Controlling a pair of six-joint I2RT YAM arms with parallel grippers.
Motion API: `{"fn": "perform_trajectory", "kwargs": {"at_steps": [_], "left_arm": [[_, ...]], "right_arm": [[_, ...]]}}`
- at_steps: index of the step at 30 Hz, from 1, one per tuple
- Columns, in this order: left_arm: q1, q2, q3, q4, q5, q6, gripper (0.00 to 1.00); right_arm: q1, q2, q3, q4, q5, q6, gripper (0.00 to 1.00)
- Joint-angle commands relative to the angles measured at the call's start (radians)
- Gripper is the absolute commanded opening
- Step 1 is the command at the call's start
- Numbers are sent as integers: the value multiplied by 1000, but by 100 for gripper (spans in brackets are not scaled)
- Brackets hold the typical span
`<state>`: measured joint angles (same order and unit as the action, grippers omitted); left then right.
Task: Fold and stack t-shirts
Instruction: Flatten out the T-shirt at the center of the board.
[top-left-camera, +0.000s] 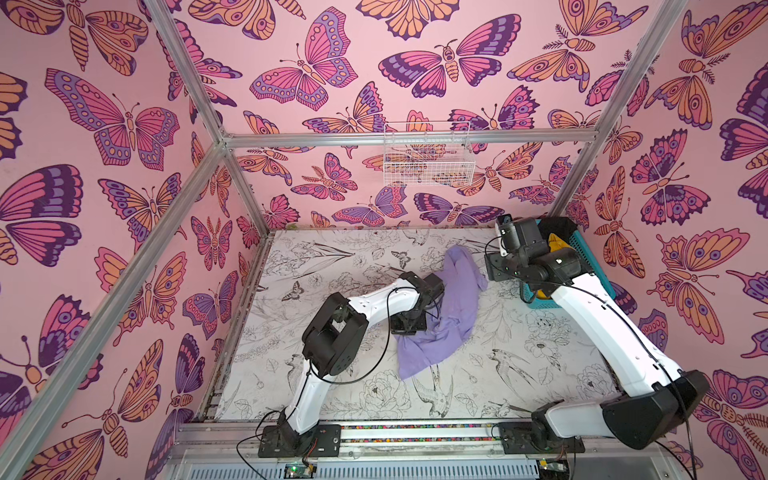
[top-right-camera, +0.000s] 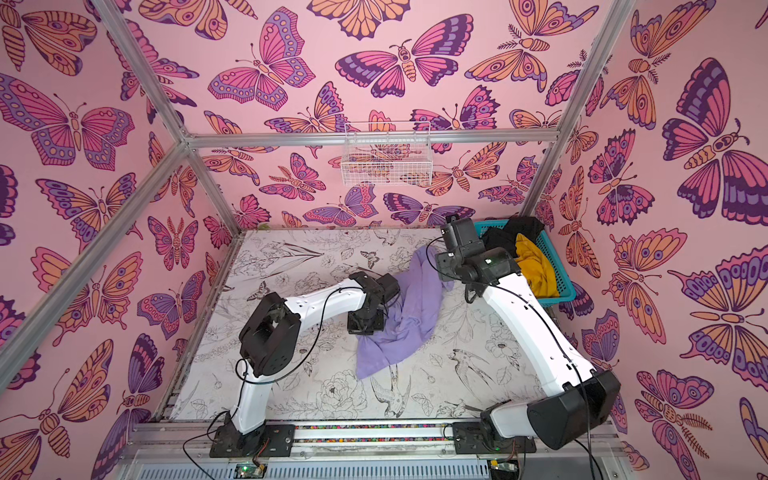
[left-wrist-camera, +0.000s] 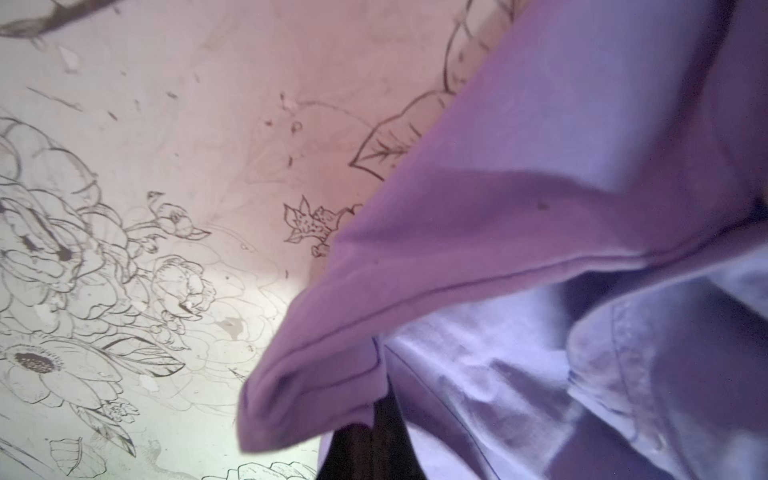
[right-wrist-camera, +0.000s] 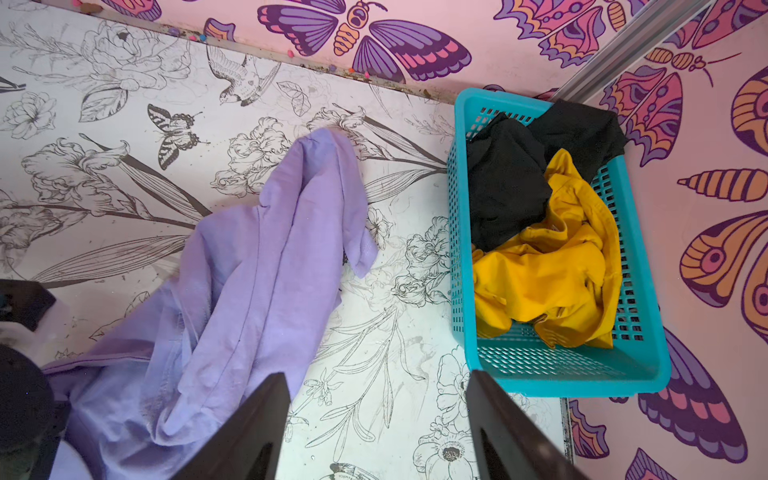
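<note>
My left gripper (left-wrist-camera: 374, 428) is pressed together on a hem fold of the purple shirt (top-left-camera: 451, 316). The cloth bunches over its tips and covers most of the left wrist view. The rest of that shirt lies crumpled in a long strip across the middle of the table (top-left-camera: 332, 266), running toward the far right corner.

My right gripper (right-wrist-camera: 378, 419) is spread and holds nothing. It hangs over bare table, with the purple shirt on one side and the teal basket (right-wrist-camera: 640, 257) on the other. The yellow shirt (right-wrist-camera: 552, 270) and black shirt (right-wrist-camera: 511, 183) sit heaped in that basket.
</note>
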<state>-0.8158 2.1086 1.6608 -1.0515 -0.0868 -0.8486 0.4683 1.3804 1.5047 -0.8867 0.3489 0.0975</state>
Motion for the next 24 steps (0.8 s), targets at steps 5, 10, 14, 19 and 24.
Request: {"fn": "perform_trajectory", "kwargs": {"at_steps": [5, 10, 14, 19, 24], "left_arm": [[0, -131, 122, -254, -247, -71, 0], [-9, -269, 173, -457, -458, -189, 0], [-9, -396, 145, -529, -580, -273, 0], [-4, -466, 141, -514, -635, -281, 0], [-3, -434, 195, -513, -647, -270, 0]], "right_arm": [[-12, -21, -78, -11, -111, 70, 72], [-9, -58, -232, -36, -334, 172, 68], [5, -112, -398, -9, -462, 256, 64], [60, -129, -514, 34, -500, 289, 64], [140, -8, -508, 120, -542, 298, 63]]}}
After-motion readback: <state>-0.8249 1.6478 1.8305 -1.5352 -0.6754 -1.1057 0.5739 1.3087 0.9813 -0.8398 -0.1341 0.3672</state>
